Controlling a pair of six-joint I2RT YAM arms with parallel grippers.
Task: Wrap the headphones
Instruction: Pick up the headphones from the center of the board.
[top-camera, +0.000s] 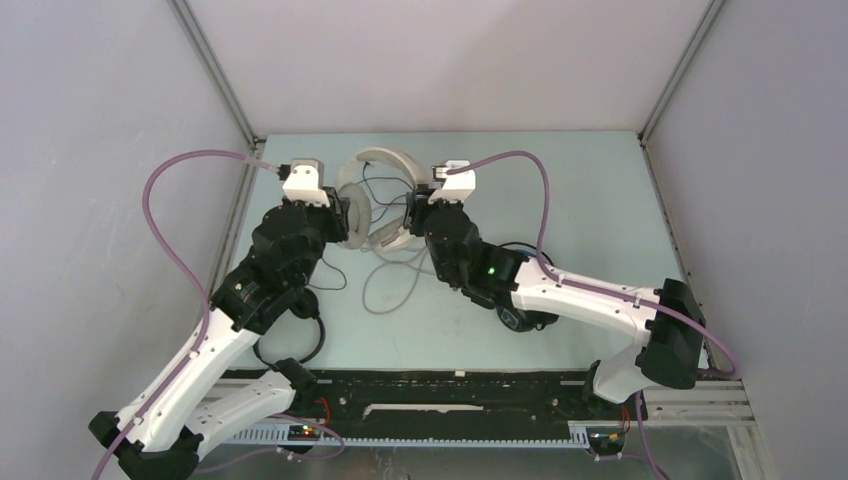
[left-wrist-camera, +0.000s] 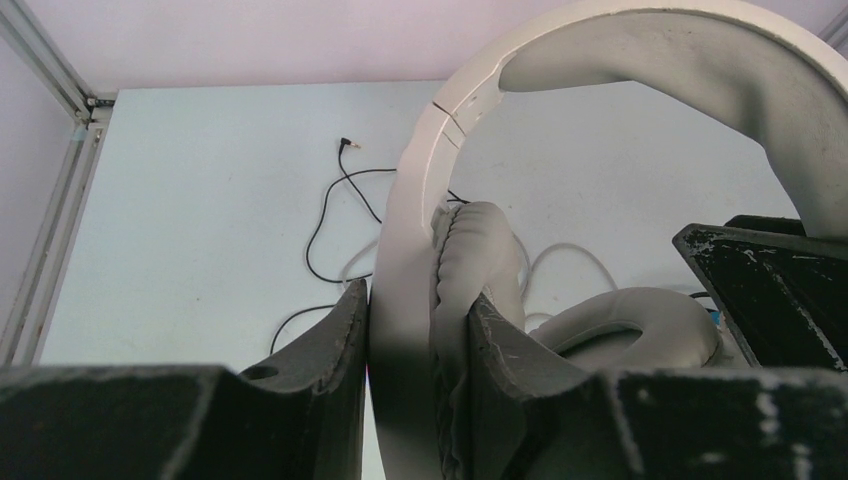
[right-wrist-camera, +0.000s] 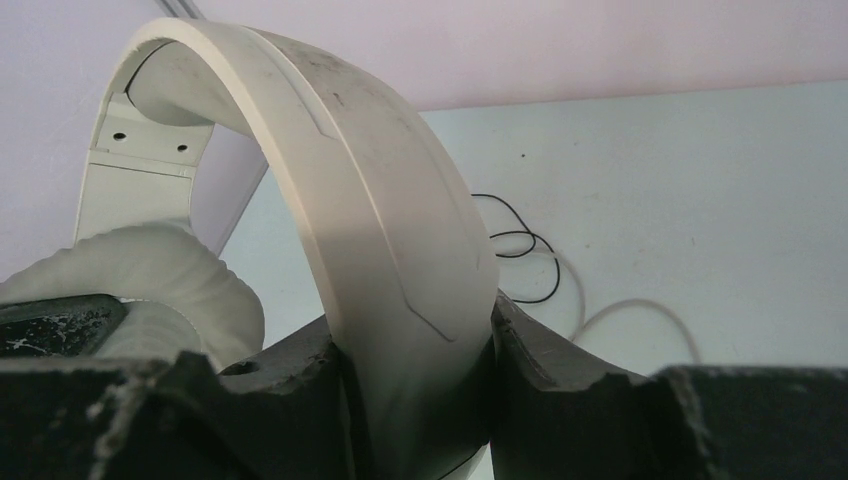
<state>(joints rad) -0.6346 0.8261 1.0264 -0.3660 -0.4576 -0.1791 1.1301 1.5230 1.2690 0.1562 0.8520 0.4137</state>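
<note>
The white headphones (top-camera: 378, 160) are held, far middle of the desk (top-camera: 580, 200): left hand (left-wrist-camera: 420, 335) opening around an ear cup, right hand (right-wrist-camera: 415, 350) clamped on the headband. Grey cable (right-wrist-camera: 640, 302) sprawls loose, not yet wound. Wrapping seems barely begun.

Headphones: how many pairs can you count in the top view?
3. White pair: far middle. Bulky black pair: under the right arm. Slim black pair: beside the left arm. Arms may hide more.
</note>
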